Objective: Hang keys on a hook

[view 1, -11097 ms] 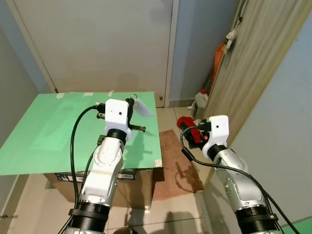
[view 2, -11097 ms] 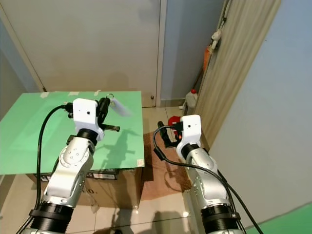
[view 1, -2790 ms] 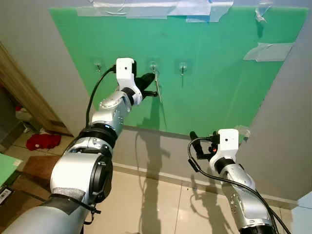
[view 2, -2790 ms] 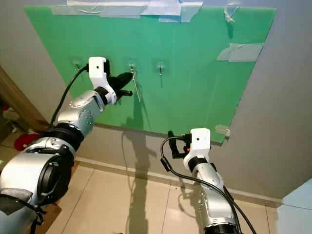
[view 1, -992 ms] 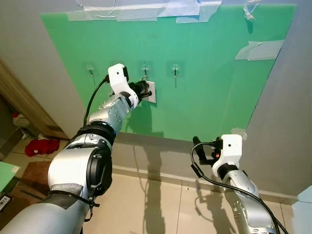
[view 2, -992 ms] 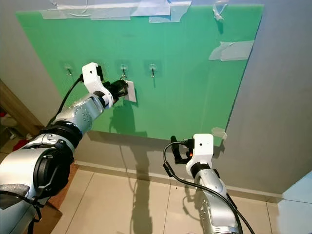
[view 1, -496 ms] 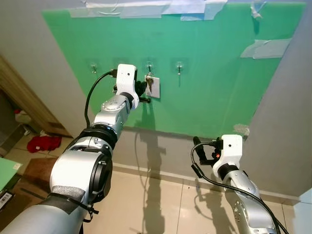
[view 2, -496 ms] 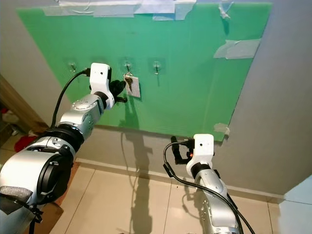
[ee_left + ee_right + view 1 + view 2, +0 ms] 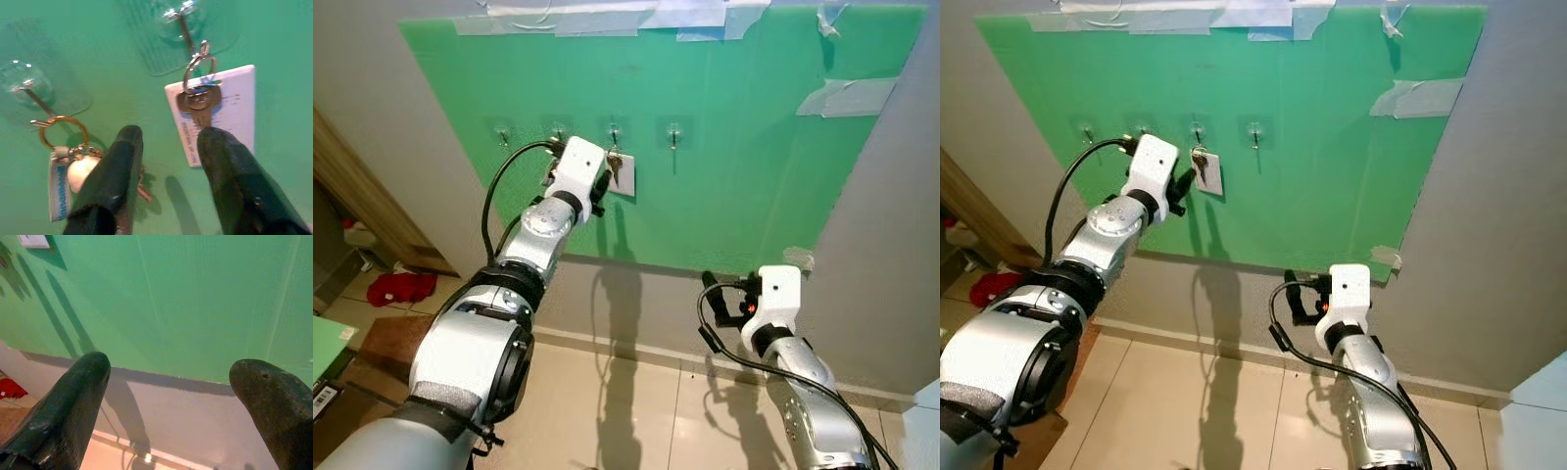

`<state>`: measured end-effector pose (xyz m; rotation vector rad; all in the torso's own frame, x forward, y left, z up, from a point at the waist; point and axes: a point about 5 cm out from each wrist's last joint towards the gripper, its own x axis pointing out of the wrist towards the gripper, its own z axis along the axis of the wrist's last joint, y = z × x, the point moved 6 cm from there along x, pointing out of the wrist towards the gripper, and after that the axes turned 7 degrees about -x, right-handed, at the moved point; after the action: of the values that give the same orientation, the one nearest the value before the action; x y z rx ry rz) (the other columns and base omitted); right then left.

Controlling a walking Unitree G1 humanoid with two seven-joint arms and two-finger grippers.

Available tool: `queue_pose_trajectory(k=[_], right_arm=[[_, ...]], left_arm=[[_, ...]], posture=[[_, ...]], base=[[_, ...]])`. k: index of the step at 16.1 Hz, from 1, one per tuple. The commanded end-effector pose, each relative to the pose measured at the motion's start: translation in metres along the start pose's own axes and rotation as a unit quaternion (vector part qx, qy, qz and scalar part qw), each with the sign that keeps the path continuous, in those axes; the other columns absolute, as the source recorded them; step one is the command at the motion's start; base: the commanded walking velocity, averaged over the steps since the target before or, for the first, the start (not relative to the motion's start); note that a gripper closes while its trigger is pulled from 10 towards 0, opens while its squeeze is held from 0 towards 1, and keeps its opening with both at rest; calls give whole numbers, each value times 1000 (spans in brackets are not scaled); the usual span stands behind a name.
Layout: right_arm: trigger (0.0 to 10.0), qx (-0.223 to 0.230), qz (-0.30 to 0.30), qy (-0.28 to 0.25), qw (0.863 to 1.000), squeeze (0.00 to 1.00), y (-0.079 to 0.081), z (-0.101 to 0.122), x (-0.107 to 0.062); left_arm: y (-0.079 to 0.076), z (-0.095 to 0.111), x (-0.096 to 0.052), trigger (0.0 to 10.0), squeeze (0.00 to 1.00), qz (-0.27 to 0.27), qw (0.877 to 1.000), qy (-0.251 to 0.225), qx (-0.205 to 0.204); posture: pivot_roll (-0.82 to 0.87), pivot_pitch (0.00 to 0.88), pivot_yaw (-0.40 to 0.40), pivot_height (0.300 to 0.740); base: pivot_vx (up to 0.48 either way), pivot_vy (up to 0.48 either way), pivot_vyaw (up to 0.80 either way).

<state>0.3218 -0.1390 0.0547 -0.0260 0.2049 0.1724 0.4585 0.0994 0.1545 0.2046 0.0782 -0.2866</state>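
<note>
Green board (image 9: 744, 147) taped to a grey wall, four clear hooks in a row across it. Left gripper (image 9: 168, 142) raised to the board, fingers parted with nothing between them, tips just short of the surface. Just beside its one fingertip, a second key set (image 9: 66, 161) with a brass ring and a small tag, hanging from the neighbouring hook (image 9: 29, 90). Just above the other fingertip, the keys (image 9: 198, 100): a silver key on a split ring with a white card tag behind it, the ring looped over a hook (image 9: 183, 27) and hanging free; whether the fingertip touches the key's blade cannot be told. Further right along the board, a bare hook (image 9: 674, 137) well apart from the left gripper. Right gripper (image 9: 168, 382) held low, well below the hooks, fingers spread wide and holding nothing, pointed at the board's lower edge and the grey wall beneath, tiled floor (image 9: 636, 411) under it.
</note>
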Motion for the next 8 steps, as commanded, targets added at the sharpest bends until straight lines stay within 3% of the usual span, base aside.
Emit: queue_pose_trajectory(k=[1,5,8], right_arm=[[10000,-4,14,1,1000,0,6,2,4],[10000,-6,17,1,1000,0,6,3,13],[10000,-12,13,-19,1000,0,-2,20,30]], left_arm=[[11,-4,-2,10000,1000,19,1000,6,16],[15,-7,-8,10000,1000,36,998,-17,39],[5,1,-14,10000,1000,32,997,-67,15]], posture=[[-149,0,142,740],[-130,0,122,740],[-104,0,100,740]], base=[[0,0,0],[0,0,0],[0,0,0]])
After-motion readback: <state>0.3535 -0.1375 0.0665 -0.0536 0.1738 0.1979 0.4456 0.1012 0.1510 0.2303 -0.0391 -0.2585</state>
